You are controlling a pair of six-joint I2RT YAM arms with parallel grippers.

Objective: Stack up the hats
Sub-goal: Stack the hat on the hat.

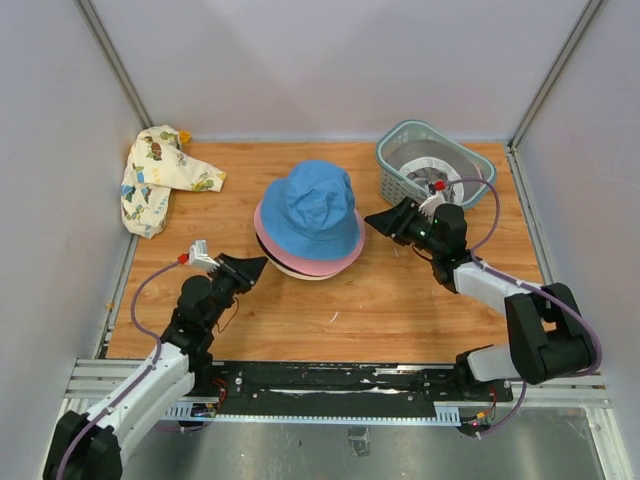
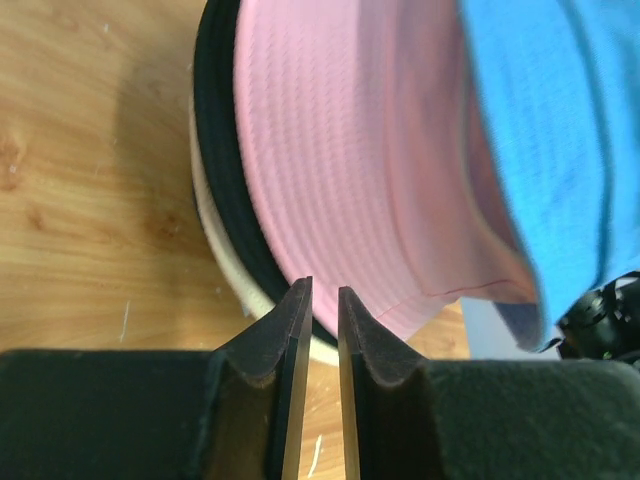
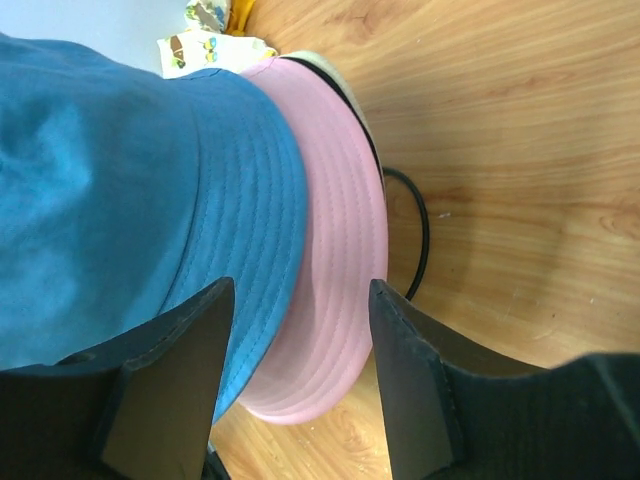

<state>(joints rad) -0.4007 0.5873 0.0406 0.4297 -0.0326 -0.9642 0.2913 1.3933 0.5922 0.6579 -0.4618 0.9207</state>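
While hats (image 1: 310, 215) sit stacked, basket (image 1: 420, 126) and cloth (image 1: 160, 175) flank.

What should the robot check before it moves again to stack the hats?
1. Blue hat sits on top of the pink hat: ok.
2. Left gripper holds nothing, jaws nearly together: ok.
3. Right gripper open beside the pile: ok.
4. Patterned cloth off the pile: ok, it lies in the far left corner.
5. Pale hat on the pile: not ok, it is inside the basket.
6. Right fingers touching a brim: cannot tell.
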